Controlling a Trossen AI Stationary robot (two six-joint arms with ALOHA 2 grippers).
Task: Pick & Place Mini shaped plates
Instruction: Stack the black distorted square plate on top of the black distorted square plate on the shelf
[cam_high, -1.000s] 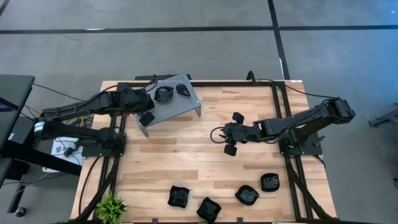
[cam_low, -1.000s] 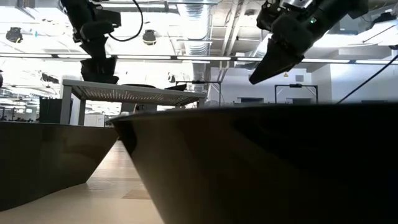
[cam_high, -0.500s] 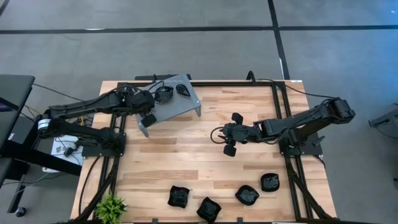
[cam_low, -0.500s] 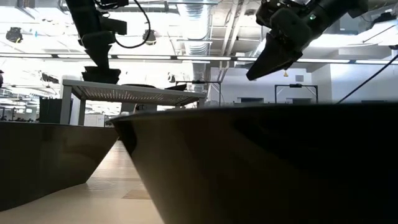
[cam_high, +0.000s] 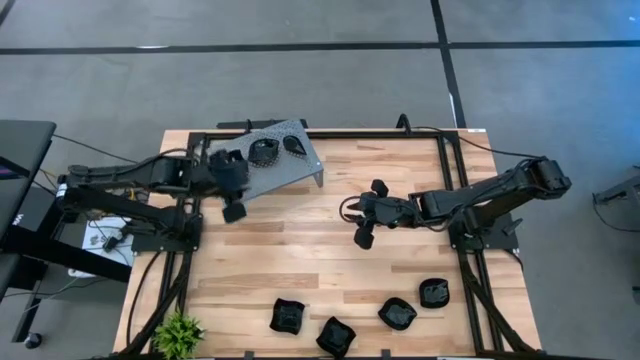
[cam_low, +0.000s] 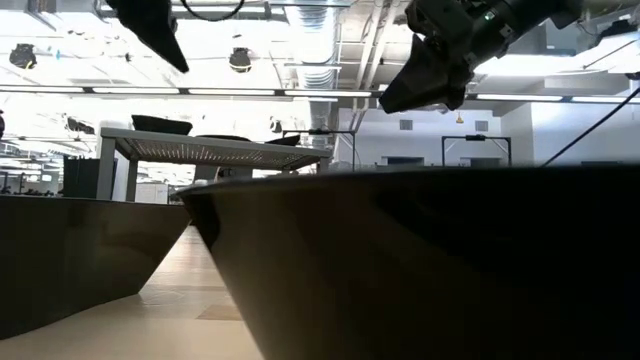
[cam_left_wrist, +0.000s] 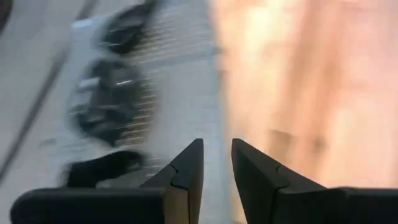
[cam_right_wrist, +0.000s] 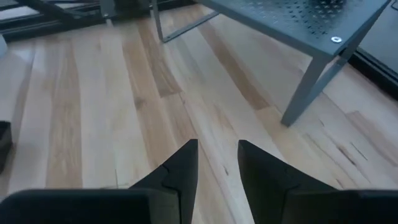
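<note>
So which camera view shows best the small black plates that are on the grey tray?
The high view: it shows the plates from above on the grey tray. The left wrist view shows them blurred, the low view only as thin dark edges, and the right wrist view shows only the tray.

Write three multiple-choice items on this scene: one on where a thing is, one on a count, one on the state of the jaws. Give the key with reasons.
1. Where does the grey perforated tray stand?
A. Far left part of the table
B. Near edge, middle
C. Far right corner

2. How many black mini plates lie along the table's near edge?
A. Two
B. Four
C. Seven

3. What do the jaws of the left gripper hold?
A. A plate
B. The tray's leg
C. Nothing

Key:
1 A: the high view shows it at the far edge, beside the left arm.
2 B: four dark dishes sit in a row there.
3 C: the left wrist view shows a bare gap between the jaws, above the tray.
</note>
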